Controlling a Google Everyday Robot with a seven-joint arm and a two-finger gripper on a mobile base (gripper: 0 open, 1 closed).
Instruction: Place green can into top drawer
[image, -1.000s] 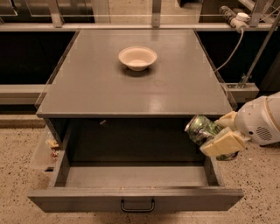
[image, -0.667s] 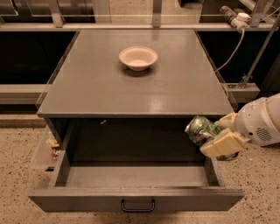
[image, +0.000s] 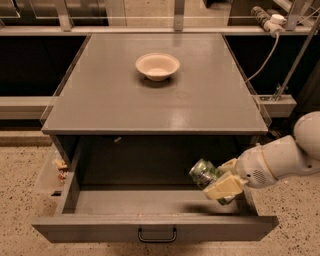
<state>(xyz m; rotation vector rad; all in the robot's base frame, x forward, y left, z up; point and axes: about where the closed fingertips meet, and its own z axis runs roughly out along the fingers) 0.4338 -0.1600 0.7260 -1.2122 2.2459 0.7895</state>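
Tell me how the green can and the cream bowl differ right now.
The green can is shiny metallic green; the bowl is matte cream. The can is tilted, clamped in the gripper over the open top drawer; the bowl sits upright on the cabinet top. The can looks narrower than the bowl. Both are round.

Hand (image: 216, 179) at rt of top drawer (image: 100, 231) covers pt of green can (image: 201, 172); arm (image: 280, 160) cut off.

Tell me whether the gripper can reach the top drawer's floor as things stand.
Probably yes: the gripper, shut on the green can, hangs over the open top drawer's right side, nothing visible below it.
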